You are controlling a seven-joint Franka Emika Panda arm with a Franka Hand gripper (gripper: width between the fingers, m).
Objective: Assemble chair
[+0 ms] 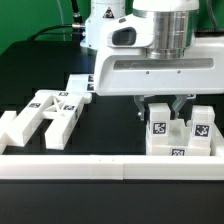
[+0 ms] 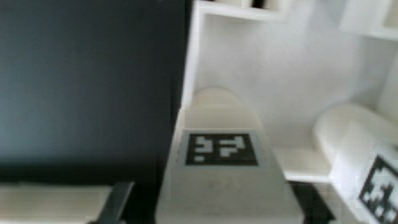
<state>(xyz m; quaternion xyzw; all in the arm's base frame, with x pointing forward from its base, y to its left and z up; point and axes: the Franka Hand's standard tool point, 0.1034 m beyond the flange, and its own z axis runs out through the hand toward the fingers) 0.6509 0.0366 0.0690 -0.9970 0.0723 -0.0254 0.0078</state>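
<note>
Chair pieces stand grouped at the exterior view's right. One is an upright white piece with a tag (image 1: 157, 127), and a second tagged piece (image 1: 200, 124) stands beside it. My gripper (image 1: 163, 110) hangs straight over the first piece, a pale grey finger on each side of it. In the wrist view this rounded-top tagged piece (image 2: 222, 150) runs between my gripper's (image 2: 222, 208) jaws. A dark pad shows between it and the pale finger (image 2: 71, 203). The neighbouring piece (image 2: 365, 150) lies close on the other side. The jaws are closed on the piece, gripping it.
Several more white tagged chair pieces (image 1: 50, 112) lie at the exterior view's left on the black table. The long white border rail (image 1: 110, 167) runs along the front. The marker board (image 1: 80, 84) lies behind the left pieces.
</note>
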